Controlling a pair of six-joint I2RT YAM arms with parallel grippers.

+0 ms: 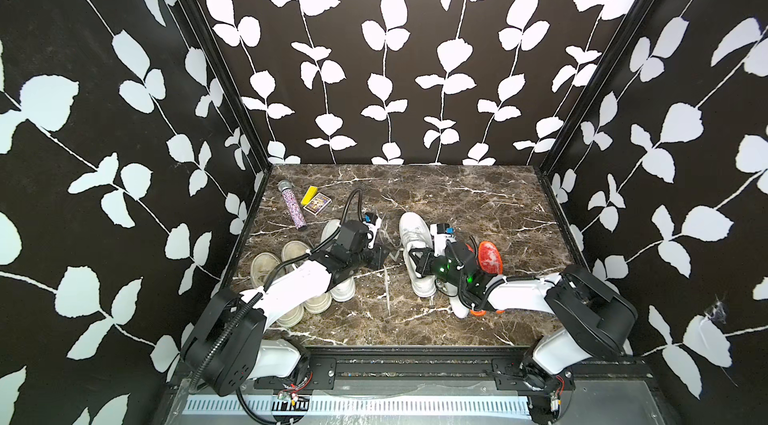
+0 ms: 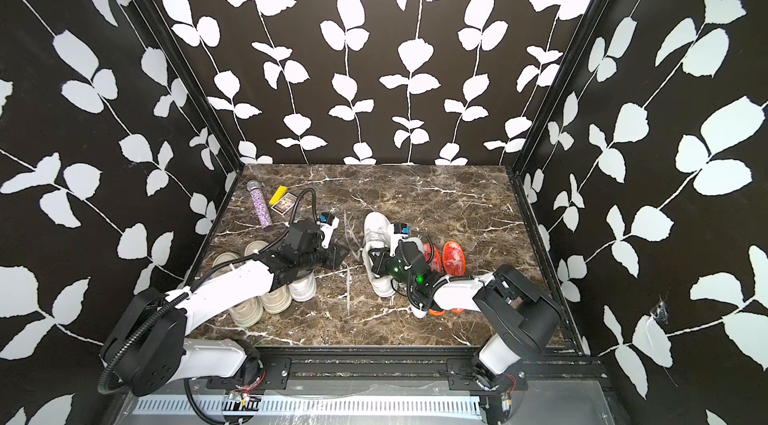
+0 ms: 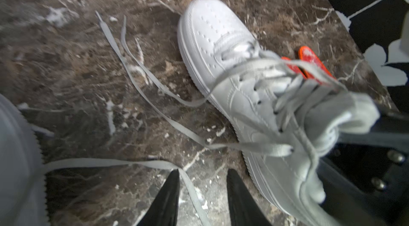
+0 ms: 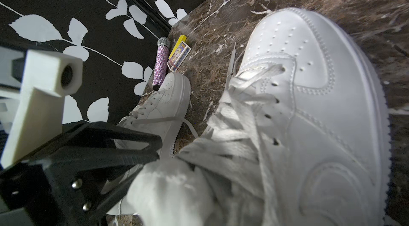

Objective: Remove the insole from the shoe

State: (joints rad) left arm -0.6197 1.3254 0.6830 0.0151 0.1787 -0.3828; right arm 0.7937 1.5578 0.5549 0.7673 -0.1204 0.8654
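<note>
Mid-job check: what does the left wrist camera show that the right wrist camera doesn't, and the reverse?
Left wrist only: the orange shoes beyond the white sneaker, and the right gripper closed on its tongue. Right wrist only: the glittery microphone and the yellow card box at the table corner by the wall. Both: the white sneaker with loosened laces, the marble table, and the left gripper, open, close beside the sneaker.
</note>
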